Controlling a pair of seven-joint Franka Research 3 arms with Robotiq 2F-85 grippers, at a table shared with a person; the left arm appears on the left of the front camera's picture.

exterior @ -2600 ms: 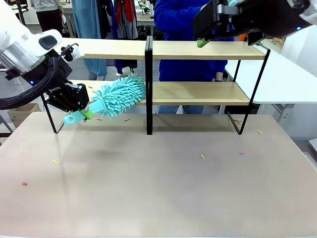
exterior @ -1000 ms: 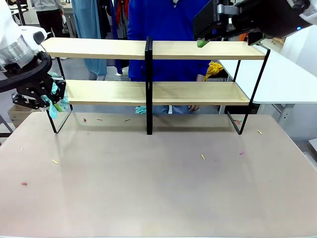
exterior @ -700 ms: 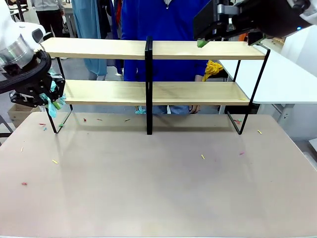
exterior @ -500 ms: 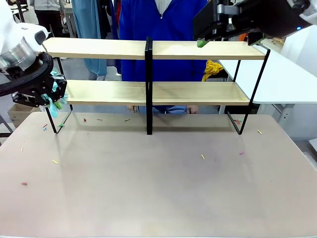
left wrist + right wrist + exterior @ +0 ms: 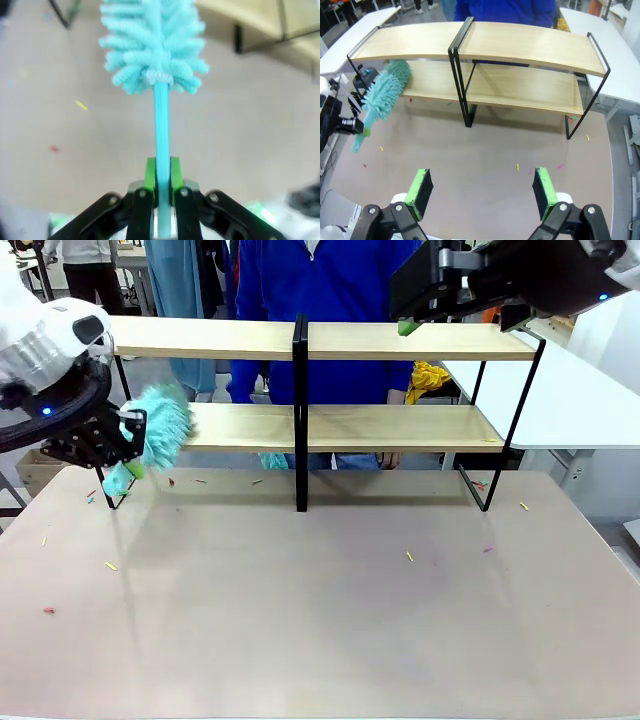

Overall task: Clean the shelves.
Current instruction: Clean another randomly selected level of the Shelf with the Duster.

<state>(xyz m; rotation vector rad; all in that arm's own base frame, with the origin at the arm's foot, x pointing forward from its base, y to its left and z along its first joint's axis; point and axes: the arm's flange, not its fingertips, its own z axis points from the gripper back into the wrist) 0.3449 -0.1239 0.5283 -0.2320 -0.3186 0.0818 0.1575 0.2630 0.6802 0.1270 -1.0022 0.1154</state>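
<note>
Front: the left gripper (image 5: 112, 437) holds a duster (image 5: 160, 430) at the shelves' (image 5: 400, 427) left end, mid-sweep; next, wipe along the lower board.

Left wrist: pads clamped on its handle.

Right wrist: the right gripper (image 5: 483, 191), open and empty, is high above the table.

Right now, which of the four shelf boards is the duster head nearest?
The lower left board of the shelves: the turquoise duster, clamped in the left hand, has its fluffy head at that board's outer left end.

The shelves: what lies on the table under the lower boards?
Under the shelves, small coloured scraps lie on the beige tabletop. The duster hides the spot by the left leg.
</note>
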